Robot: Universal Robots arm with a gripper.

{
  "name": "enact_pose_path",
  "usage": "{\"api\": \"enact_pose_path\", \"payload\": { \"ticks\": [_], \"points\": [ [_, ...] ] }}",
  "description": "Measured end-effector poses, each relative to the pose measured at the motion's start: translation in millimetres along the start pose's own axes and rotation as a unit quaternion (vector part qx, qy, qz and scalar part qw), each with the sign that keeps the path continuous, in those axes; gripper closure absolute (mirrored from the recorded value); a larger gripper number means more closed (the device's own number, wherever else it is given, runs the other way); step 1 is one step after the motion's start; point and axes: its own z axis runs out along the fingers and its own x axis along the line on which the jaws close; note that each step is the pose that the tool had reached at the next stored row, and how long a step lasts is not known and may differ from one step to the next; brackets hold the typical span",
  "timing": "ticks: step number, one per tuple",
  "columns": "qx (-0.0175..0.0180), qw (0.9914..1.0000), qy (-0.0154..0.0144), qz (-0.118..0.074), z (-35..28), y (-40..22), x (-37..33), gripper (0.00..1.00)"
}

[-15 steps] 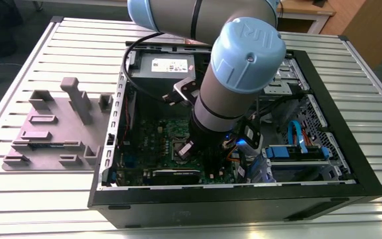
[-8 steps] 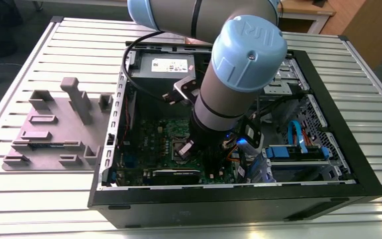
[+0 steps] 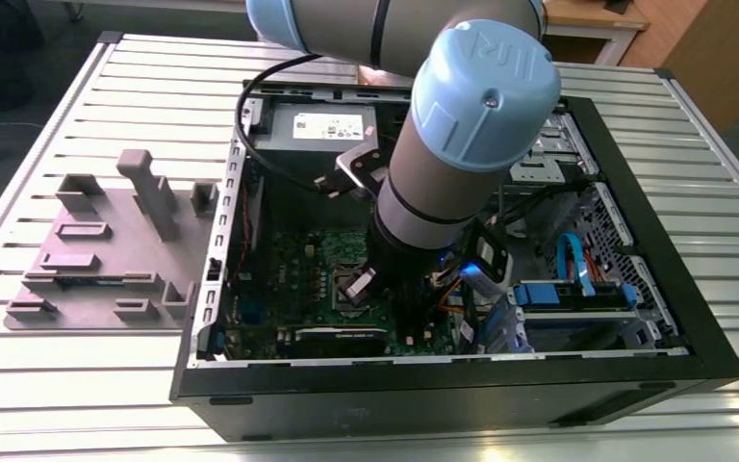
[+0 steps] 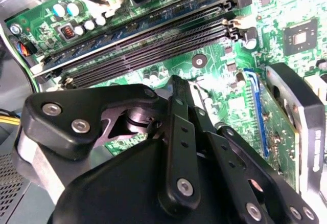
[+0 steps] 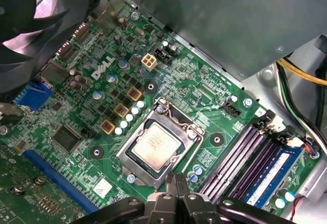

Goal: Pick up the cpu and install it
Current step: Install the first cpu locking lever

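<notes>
Exterior view: ribbed metal table [image 3: 74,125], wooden furniture [image 3: 697,43].

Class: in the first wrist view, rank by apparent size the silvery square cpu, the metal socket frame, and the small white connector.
1. Hinged metal socket frame
2. Silvery square cpu
3. Small white connector

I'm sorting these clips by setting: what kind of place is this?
Probably a robotics lab or test bench for computer assembly: an open computer case lies on a slatted metal table, the cpu sits in its motherboard socket, and a grey parts fixture stands beside the case.
</notes>
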Motion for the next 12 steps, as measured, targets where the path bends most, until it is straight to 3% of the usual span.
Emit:
{"api": "enact_pose_path", "payload": {
  "ticks": [3, 6, 12],
  "points": [
    [0.0001, 0.99995, 0.0014, -0.01, 0.5, -0.1, 0.0, 0.89],
    [0.0004, 0.99942, 0.0045, -0.034, 0.9, -0.1, 0.0, 0.89],
    [0.0004, 0.99707, 0.0098, -0.076, 0.9, -0.1, 0.0, 0.89]
  ]
}}
